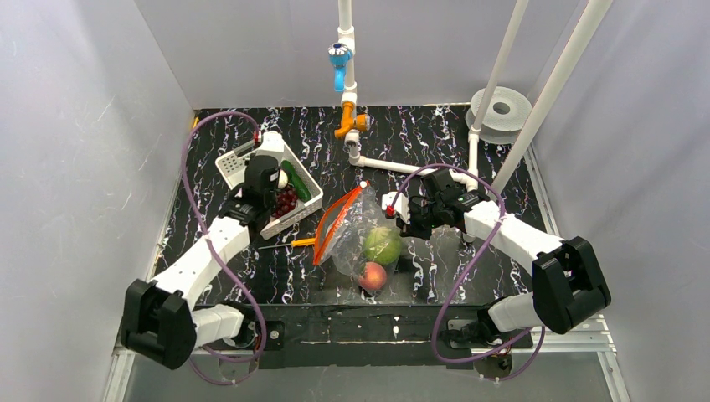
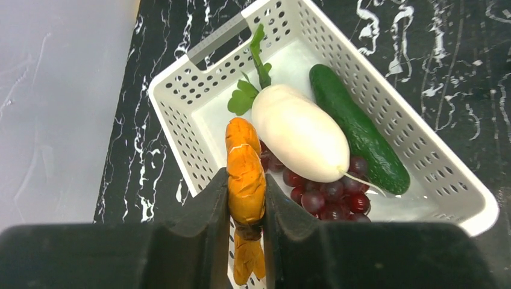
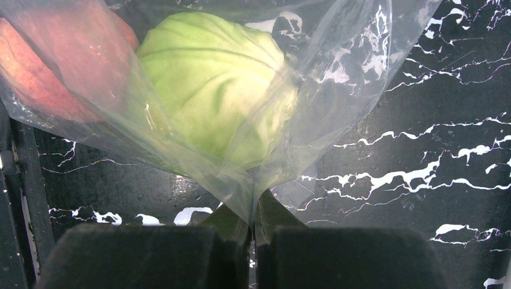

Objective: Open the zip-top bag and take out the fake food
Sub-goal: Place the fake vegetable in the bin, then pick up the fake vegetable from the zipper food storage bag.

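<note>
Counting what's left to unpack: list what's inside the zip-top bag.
Inside the zip-top bag: a green cabbage and a pink-red peach, both visible through the clear plastic. Anything lying beneath them is hidden.

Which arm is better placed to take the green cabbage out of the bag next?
Left, likely. The right pincer is shut on the zip-top bag, steadying it, and its mouth faces the left arm. The left pincer must first drop its orange piece into the basket.
</note>
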{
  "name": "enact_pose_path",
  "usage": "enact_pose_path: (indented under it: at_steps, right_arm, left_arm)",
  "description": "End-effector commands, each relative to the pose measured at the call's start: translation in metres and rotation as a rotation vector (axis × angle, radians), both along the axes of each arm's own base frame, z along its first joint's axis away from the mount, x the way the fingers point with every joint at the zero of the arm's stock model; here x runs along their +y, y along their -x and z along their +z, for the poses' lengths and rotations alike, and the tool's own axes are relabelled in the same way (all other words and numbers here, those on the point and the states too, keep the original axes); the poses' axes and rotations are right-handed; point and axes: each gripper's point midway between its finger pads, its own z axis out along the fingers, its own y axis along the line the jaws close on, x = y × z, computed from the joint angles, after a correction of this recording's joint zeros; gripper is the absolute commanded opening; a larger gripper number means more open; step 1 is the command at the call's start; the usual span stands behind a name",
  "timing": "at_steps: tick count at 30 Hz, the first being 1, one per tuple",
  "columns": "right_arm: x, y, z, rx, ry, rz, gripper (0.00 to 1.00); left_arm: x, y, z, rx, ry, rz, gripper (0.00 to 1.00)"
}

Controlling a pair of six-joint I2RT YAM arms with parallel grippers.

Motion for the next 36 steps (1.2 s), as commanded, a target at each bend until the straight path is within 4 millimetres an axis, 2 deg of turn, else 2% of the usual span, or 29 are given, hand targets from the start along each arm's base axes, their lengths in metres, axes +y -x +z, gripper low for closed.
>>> enact_pose_path:
  at_steps: [1,2,3,5,7,9,11,15,18,21,26,30,36]
  right_arm:
    - [0.005,-0.004,0.018,-0.04,-0.043,0.01,0.05]
    - [0.005,-0.004,0.018,-0.039,-0.043,0.01,0.05]
    - [0.005,-0.004,0.018,-0.039,-0.043,0.011,0.05]
    - [0.005,-0.004,0.018,-0.038,-0.044,0.011,0.05]
    - [0.006,-0.004,0.018,-0.037,-0.046,0.011,0.05]
    - [0.006,-0.003,0.017,-0.035,-0.046,0.011,0.06]
    - [0.006,-0.003,0.017,-0.034,-0.048,0.012,0.06]
    - [0.007,-0.003,0.017,-0.027,-0.05,0.01,0.06]
    - [0.008,-0.004,0.017,-0.023,-0.055,0.008,0.1]
    - [0.009,-0.003,0.02,-0.017,-0.063,0.004,0.13]
    - [0.012,-0.002,0.024,-0.007,-0.08,0.002,0.22]
    - [0.012,-0.001,0.026,-0.004,-0.09,0.001,0.35]
    - [0.011,0.003,0.037,0.0,-0.118,0.005,0.5]
  left_arm:
    - [0.013,-0.012,0.003,-0.006,0.033,0.116,0.2]
    - [0.014,-0.013,0.0,0.003,0.034,0.128,0.25]
    - [0.015,-0.015,-0.004,0.013,0.036,0.137,0.34]
    - [0.019,-0.014,-0.01,0.044,0.029,0.158,0.6]
    - [0.019,-0.013,-0.01,0.051,0.059,0.171,0.77]
    - [0.014,-0.009,-0.004,0.047,0.097,0.148,0.88]
    - [0.004,-0.003,0.006,0.04,0.159,0.098,0.92]
    - [-0.032,0.022,0.031,0.043,0.346,-0.091,0.98]
    - [-0.069,0.046,0.04,0.061,0.508,-0.283,0.98]
    - [-0.102,0.073,0.04,0.116,0.67,-0.436,0.98]
    - [-0.141,0.111,0.034,0.234,0.874,-0.629,0.98]
    - [-0.156,0.131,0.026,0.323,0.961,-0.698,0.96]
    - [-0.161,0.141,0.008,0.401,1.029,-0.685,0.88]
